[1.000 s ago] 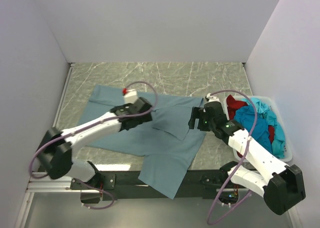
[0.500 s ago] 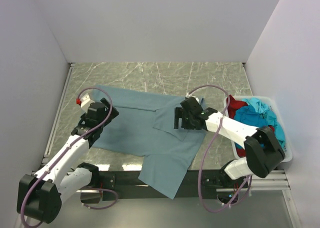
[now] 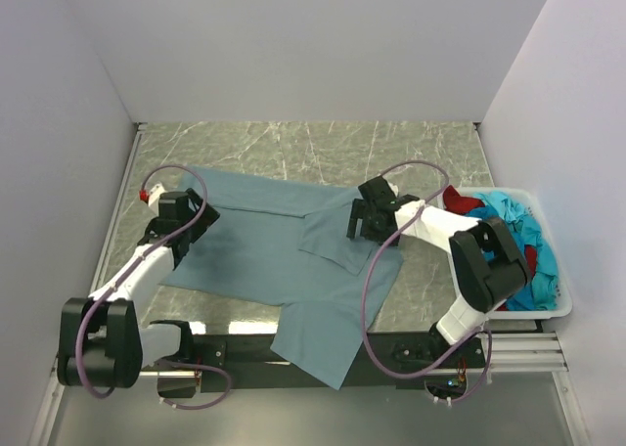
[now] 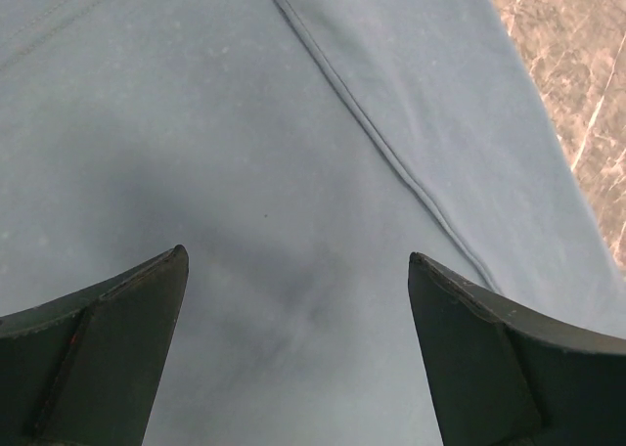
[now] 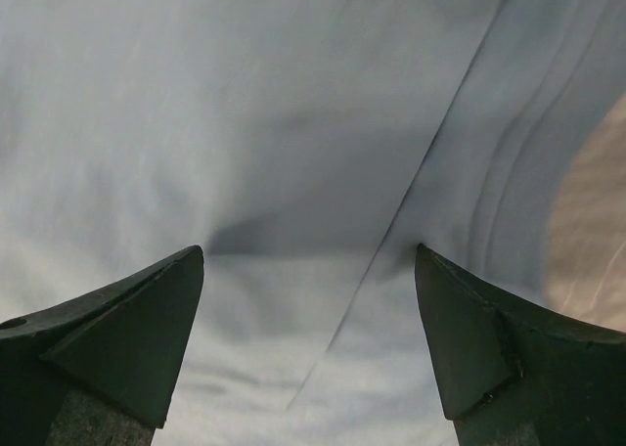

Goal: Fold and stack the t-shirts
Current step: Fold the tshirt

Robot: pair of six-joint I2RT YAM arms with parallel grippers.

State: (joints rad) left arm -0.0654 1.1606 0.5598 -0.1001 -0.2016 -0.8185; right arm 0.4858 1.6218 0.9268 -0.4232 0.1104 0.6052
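A grey-blue t-shirt [image 3: 274,250] lies spread on the marble table, its lower part hanging over the near edge. My left gripper [image 3: 189,221] is open over the shirt's left edge; the left wrist view shows cloth [image 4: 293,221] and a seam between the fingers. My right gripper [image 3: 364,223] is open over the shirt's right side, where a sleeve is folded inward; the right wrist view shows cloth [image 5: 293,153] with a fold line. Turquoise-blue t-shirts [image 3: 509,233] and a dark red one [image 3: 458,204] lie bunched in the bin.
A white plastic bin [image 3: 562,299] stands at the table's right edge, next to the right arm. White walls close in the left, back and right. Bare marble table [image 3: 323,148] lies behind the shirt.
My left gripper has swung from the shirt's middle out to its left edge. My right gripper moved a little further left over the shirt.
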